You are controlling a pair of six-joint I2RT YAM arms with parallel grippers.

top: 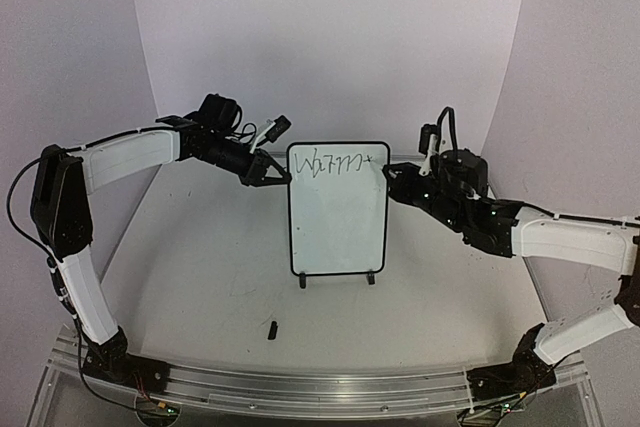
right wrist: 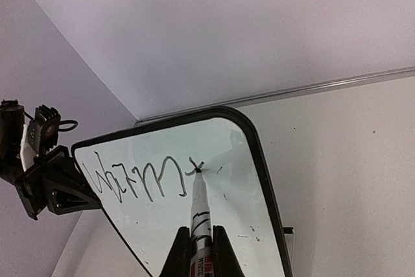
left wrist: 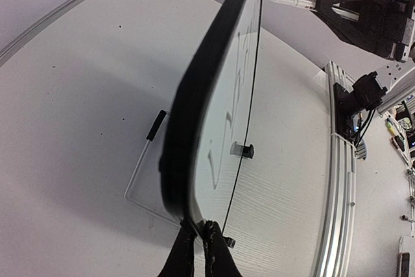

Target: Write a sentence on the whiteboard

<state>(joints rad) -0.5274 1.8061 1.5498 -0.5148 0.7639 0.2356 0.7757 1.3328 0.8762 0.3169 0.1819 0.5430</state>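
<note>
From above, the whiteboard [top: 338, 227] stood upright on the table [top: 200, 267] between the arms. Only one line of the sentence [top: 335, 162] crossed its top and the rest was bare, so most of the writing seemed left to do. The left wrist view showed the left gripper [left wrist: 196, 237] pinched shut on the board's black edge. The right wrist view showed the right gripper [right wrist: 199, 237] clamped on the marker [right wrist: 200, 202], its tip touching the board at the line's end.
</note>
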